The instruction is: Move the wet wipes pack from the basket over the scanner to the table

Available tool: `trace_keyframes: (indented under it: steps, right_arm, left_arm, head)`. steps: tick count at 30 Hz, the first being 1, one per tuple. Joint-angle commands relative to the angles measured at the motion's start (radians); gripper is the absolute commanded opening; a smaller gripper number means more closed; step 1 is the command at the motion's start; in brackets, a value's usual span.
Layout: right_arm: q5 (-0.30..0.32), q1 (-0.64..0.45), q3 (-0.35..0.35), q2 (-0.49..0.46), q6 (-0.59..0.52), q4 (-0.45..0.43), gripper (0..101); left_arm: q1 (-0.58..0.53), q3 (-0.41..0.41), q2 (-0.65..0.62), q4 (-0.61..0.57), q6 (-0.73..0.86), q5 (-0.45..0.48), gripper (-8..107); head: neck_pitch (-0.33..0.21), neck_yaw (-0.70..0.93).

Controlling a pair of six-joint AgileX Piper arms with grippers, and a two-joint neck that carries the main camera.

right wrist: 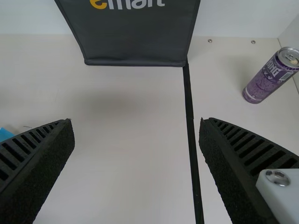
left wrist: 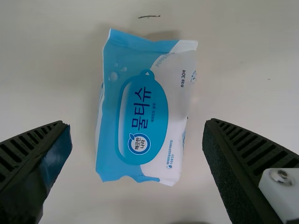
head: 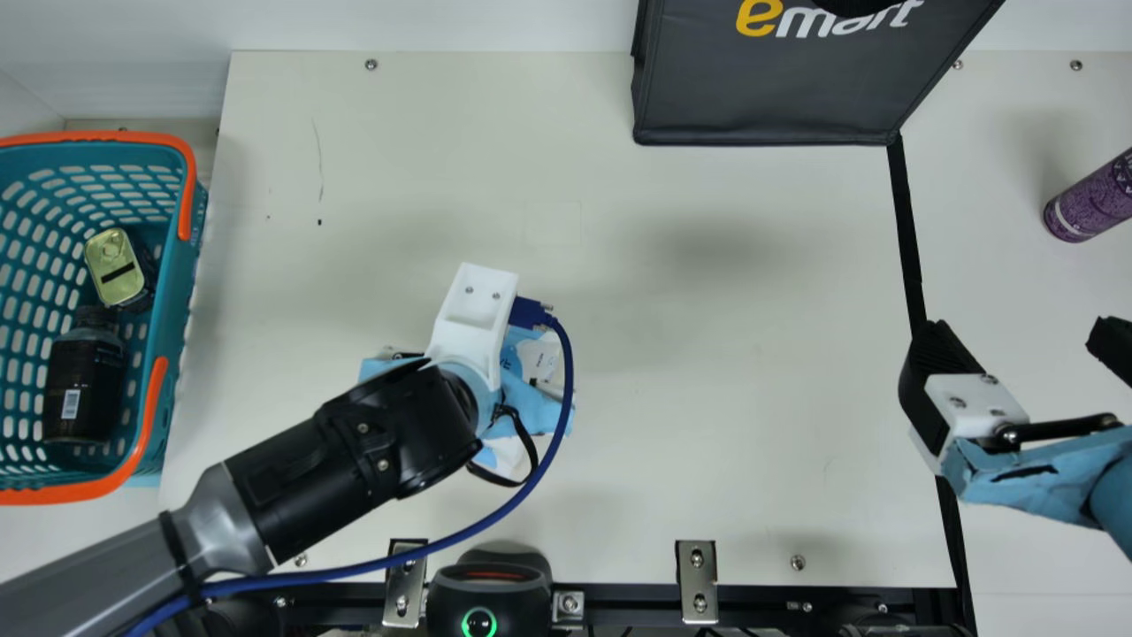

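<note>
Blue and white, the wet wipes pack (left wrist: 133, 112) lies flat on the cream surface (head: 752, 310), out of the basket (head: 184, 292). Its printed side faces up. The left gripper (head: 522, 402) is right above the pack, a bit to the left of the middle. Its two black fingers are wide apart and hold nothing. In the left wrist view, the pack shows between them, with some room on each side.

The right gripper (head: 1017, 341) hangs at the right side, near a long black strip (head: 906, 230). Its fingers are wide apart too, and they have hold of nothing.

The basket is at the far left. It is blue-green, with lots of little holes and orange handles (head: 155, 425). In it are a dark bottle (head: 84, 380) and a tin (head: 115, 265) with a gold-coloured top. The tin is just beside the bottle's cap end.

A big black bag (head: 761, 97) is at the back. The strip runs from near its bottom corner toward the front. A purple can (head: 1083, 208) stands on the right, past the strip. At the front edge is the black scanner (head: 486, 584), with a round green light (head: 478, 623) on it. A blue cable (head: 508, 509) bends along the left arm.
</note>
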Motion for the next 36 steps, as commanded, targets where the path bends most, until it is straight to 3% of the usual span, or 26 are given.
trace_keyframes:
  steps: [1,30,36]
  right_arm:
    - [0.000,0.000,0.000,0.000,0.000,0.000,95]
    - [0.000,0.000,0.000,0.000,0.000,0.000,95]
    - [0.000,0.000,0.000,0.000,0.000,0.000,95]
  left_arm:
    - [0.004,-0.001,0.008,-0.003,-0.003,-0.006,90]
    - [0.048,0.012,0.184,-0.028,-0.005,-0.119,90]
    - [0.049,0.013,0.195,-0.018,-0.009,-0.125,50]
  head:
    - [-0.030,0.002]
    - [-0.030,0.002]
    - [-0.030,0.002]
